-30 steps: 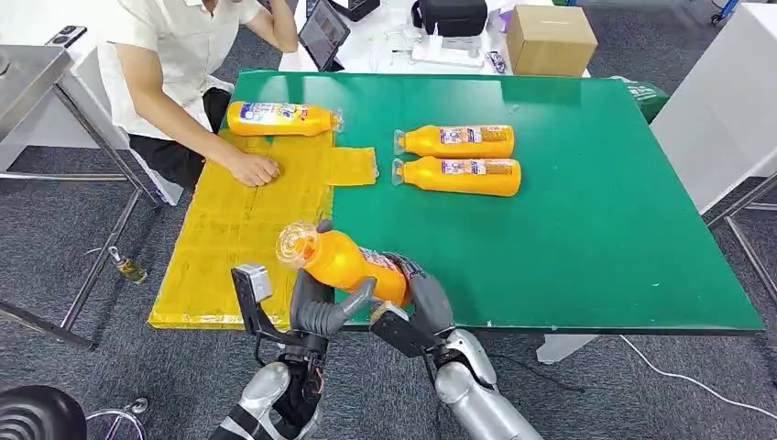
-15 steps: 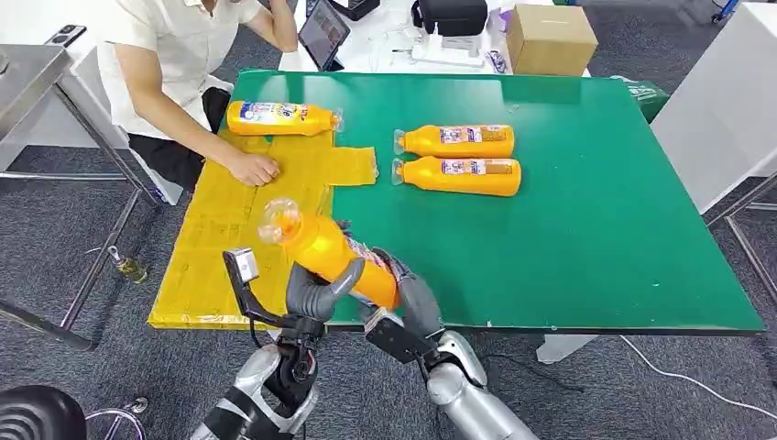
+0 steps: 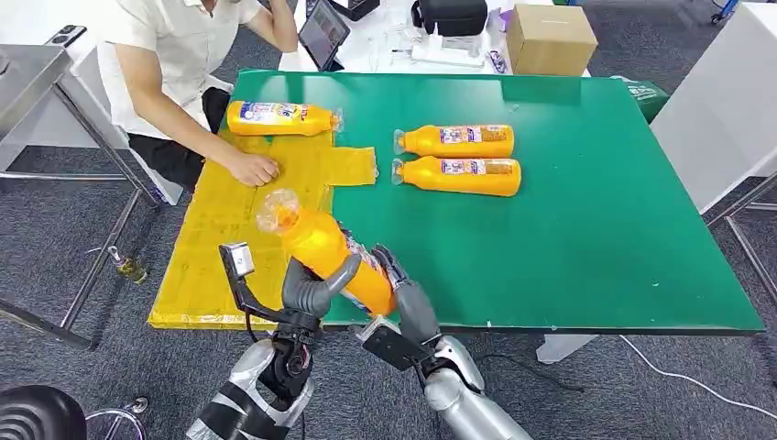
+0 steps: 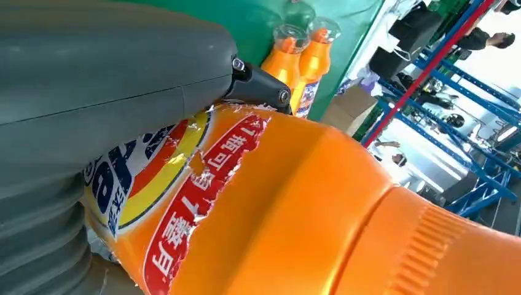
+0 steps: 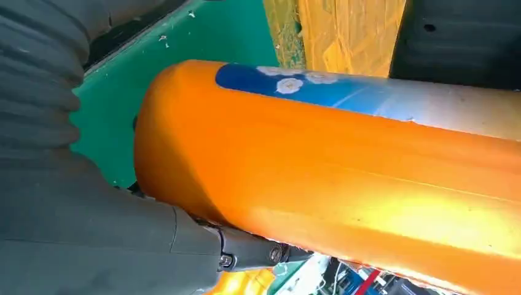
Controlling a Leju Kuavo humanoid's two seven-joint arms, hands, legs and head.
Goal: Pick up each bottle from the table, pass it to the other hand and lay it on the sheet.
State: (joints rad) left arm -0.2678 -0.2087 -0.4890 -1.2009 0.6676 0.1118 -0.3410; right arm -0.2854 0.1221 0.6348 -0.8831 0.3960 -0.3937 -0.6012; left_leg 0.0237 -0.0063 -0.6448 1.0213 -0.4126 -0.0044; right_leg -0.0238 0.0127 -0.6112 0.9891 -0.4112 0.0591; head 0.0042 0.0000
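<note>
Held bottle: you see the orange detergent bottle raised over the green table's near edge, clear cap toward the yellow sheet.
Left hand: wrapped around its middle.
Right hand: letting go of its base.
Waiting bottles: two, mid-table.
</note>
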